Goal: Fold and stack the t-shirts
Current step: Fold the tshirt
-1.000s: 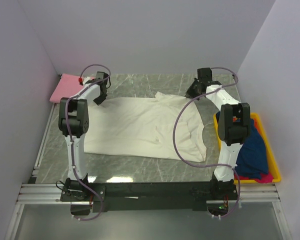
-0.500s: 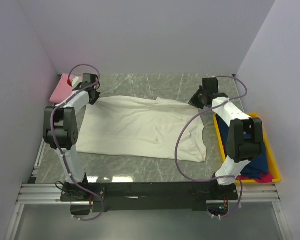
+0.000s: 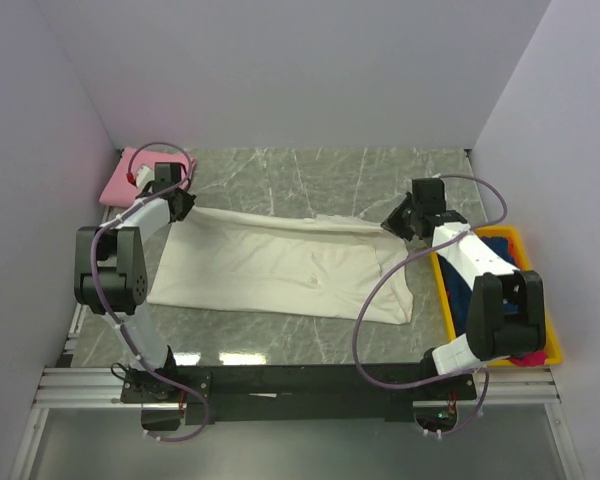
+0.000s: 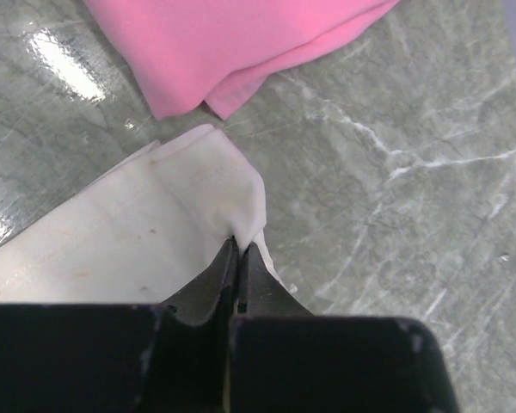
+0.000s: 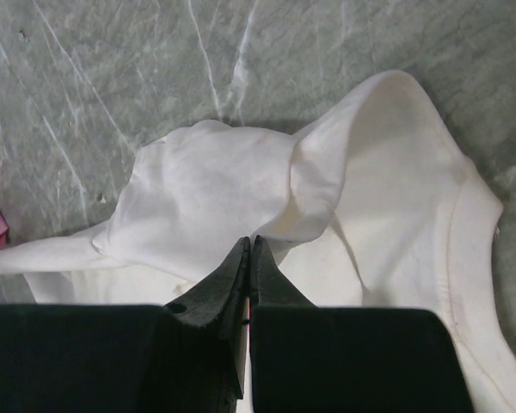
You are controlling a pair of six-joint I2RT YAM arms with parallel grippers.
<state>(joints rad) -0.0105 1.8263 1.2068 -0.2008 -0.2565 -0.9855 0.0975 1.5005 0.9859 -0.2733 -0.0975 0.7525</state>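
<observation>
A cream-white t-shirt [image 3: 280, 265] lies spread across the middle of the table. My left gripper [image 3: 180, 205] is shut on its far left corner [image 4: 232, 194], lifted a little. My right gripper [image 3: 395, 222] is shut on its far right edge [image 5: 267, 198], which bunches in a fold. A folded pink t-shirt [image 3: 130, 170] lies at the far left corner and also shows in the left wrist view [image 4: 241, 43]. A dark blue t-shirt [image 3: 495, 250] lies in the yellow bin [image 3: 535, 290], with magenta cloth [image 3: 528, 357] at the bin's near end.
The bin stands along the right edge of the table, beside my right arm. Walls close in the left, far and right sides. Marble tabletop [image 3: 310, 175] shows behind the white shirt and in front of it.
My left gripper has risen a little and my right gripper has moved toward me, pulling the white shirt's far edge forward over itself. The shirt now looks shorter front to back and stretched wider.
</observation>
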